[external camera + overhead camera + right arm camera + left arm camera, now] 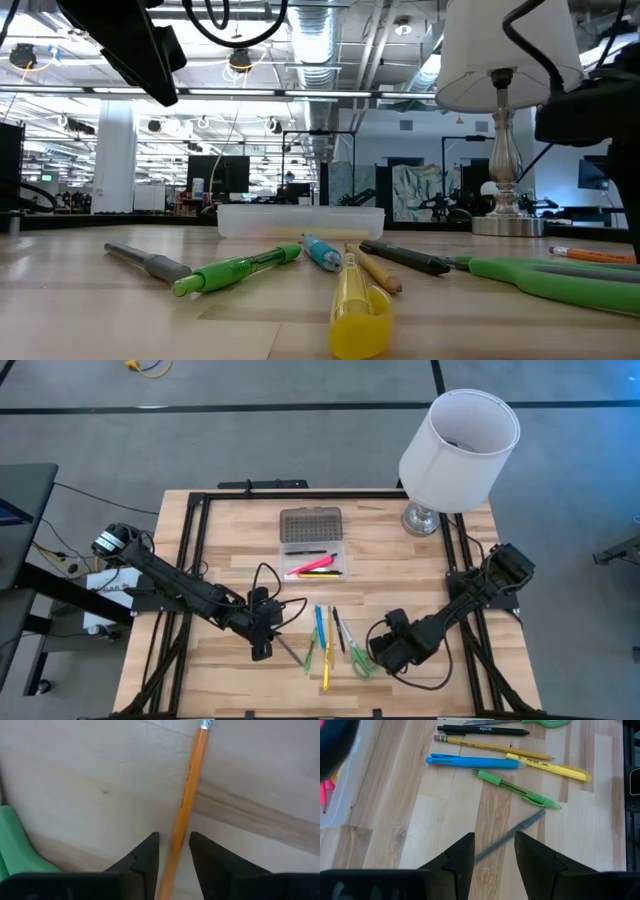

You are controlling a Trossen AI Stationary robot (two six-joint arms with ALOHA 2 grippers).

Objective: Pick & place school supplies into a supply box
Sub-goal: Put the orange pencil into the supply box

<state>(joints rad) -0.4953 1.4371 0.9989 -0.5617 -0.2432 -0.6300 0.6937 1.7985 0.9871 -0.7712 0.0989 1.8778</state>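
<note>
Fingers [145,857] of the right gripper [173,862] straddle an orange pencil [187,790] on the table [230,530], narrowly parted, not visibly gripping. Left gripper [494,855], jaws apart, hovers over a grey pen [512,834]. Supply box [311,542] lies open beyond, well apart.

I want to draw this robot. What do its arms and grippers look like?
Two thin black jointed arms, with black cables looping beside them. The left gripper and right gripper each end in two flat, dark, wedge-shaped fingers. White markings show on the left arm near its base.
</note>
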